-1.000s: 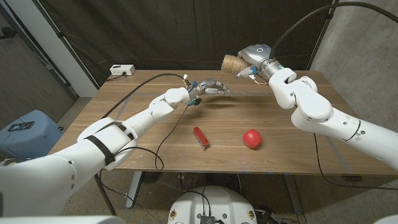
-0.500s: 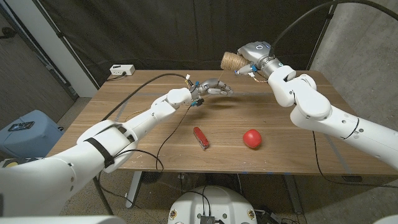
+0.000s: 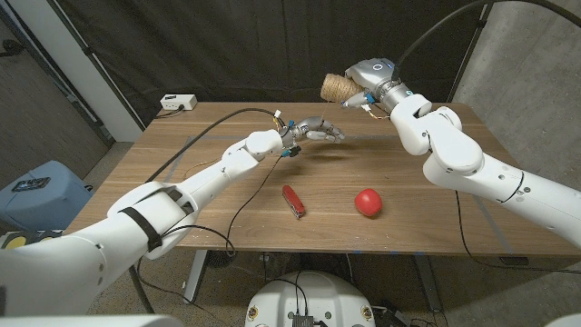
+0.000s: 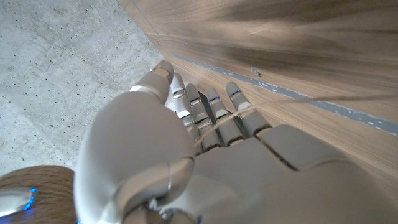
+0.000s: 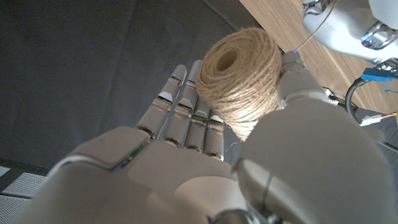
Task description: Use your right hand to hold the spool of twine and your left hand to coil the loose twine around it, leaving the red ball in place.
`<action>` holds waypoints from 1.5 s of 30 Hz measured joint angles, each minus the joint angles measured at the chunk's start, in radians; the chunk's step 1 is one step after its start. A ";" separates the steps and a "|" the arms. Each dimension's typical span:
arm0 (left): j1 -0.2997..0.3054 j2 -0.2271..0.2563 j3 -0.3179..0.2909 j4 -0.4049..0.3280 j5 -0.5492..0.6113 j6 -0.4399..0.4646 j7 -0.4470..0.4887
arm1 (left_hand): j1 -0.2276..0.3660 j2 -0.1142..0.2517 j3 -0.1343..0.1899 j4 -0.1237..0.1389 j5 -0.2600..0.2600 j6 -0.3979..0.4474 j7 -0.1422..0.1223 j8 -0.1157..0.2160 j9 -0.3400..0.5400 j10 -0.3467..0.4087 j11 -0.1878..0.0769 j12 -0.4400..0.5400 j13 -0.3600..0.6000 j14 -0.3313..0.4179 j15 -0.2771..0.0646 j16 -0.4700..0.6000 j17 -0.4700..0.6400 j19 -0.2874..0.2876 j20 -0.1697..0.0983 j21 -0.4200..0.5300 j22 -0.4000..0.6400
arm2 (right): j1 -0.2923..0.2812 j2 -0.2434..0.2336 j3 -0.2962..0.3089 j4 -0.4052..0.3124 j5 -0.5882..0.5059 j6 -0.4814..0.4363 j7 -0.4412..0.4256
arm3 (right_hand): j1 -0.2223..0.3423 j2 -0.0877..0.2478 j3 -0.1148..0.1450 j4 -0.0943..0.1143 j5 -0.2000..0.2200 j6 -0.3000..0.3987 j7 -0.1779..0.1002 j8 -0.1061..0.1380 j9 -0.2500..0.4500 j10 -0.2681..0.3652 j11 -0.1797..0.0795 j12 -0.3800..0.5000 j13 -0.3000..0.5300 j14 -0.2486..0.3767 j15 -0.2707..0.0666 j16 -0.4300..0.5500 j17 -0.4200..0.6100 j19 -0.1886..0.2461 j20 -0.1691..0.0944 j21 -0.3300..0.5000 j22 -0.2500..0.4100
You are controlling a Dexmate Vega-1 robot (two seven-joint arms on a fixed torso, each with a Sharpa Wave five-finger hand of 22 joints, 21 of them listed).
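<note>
The right hand (image 3: 365, 80) grips the spool of twine (image 3: 337, 89) above the table's (image 3: 182, 163) far edge, while the left hand (image 3: 318, 131), fingers curled apparently pinching the thin, limp strand, likely must keep it taut.

The palm side of the robot's left hand (image 4: 205, 168) shows close up, pale grey and smooth, its fingers (image 4: 214, 106) held together and reaching over the wooden bench (image 4: 298, 56). Beside the hand is a grey speckled concrete wall (image 4: 56, 81). A thin strand of twine (image 4: 211, 123) crosses the fingers.
</note>
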 measured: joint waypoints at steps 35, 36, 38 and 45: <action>0.053 0.054 0.015 -0.146 -0.013 0.037 0.015 | -0.004 0.004 -0.004 0.004 0.008 0.123 -0.018 0.028 0.005 0.113 -0.023 0.026 0.023 0.095 -0.030 0.000 -0.005 0.032 -0.007 0.021 0.000 | 0.015 0.021 -0.007 0.005 -0.016 -0.018 0.011 | -0.002 0.002 0.000 0.000 0.006 0.004 0.004 0.003 -0.003 0.005 0.001 -0.001 -0.004 0.017 -0.003 -0.004 0.005 0.004 -0.004 0.000 0.000; 0.054 0.055 0.015 -0.147 -0.013 0.037 0.016 | -0.005 0.005 -0.004 0.004 0.011 0.131 -0.019 0.029 0.005 0.122 -0.022 0.032 0.023 0.103 -0.031 0.000 -0.005 0.032 -0.007 0.023 0.000 | 0.015 0.021 -0.007 0.006 -0.016 -0.018 0.011 | -0.002 0.002 0.000 0.000 0.006 0.004 0.004 0.003 -0.003 0.006 0.001 -0.001 -0.004 0.017 -0.003 -0.004 0.005 0.004 -0.004 0.000 0.000; 0.056 0.057 0.013 -0.152 -0.015 0.038 0.018 | -0.005 0.005 -0.007 0.007 0.011 0.144 -0.022 0.033 0.004 0.132 -0.025 0.034 0.027 0.117 -0.037 0.001 -0.005 0.038 -0.013 0.023 0.000 | 0.018 0.023 -0.009 0.009 -0.017 -0.016 0.011 | -0.002 0.002 0.000 0.000 0.005 0.004 0.004 0.003 -0.003 0.006 0.001 -0.001 -0.004 0.021 -0.006 -0.004 0.005 0.007 -0.007 0.000 0.000; 0.067 0.071 0.006 -0.176 -0.020 0.043 0.027 | -0.009 0.002 -0.013 0.004 0.011 0.164 -0.032 0.044 0.004 0.161 -0.032 0.041 0.033 0.143 -0.046 0.008 -0.005 0.050 -0.015 0.029 0.000 | 0.027 0.027 -0.012 0.018 -0.018 -0.008 0.013 | -0.002 0.002 0.000 0.000 0.005 0.007 0.007 0.003 -0.005 0.007 0.000 -0.004 -0.004 0.024 -0.006 -0.004 0.009 0.009 -0.009 0.000 0.000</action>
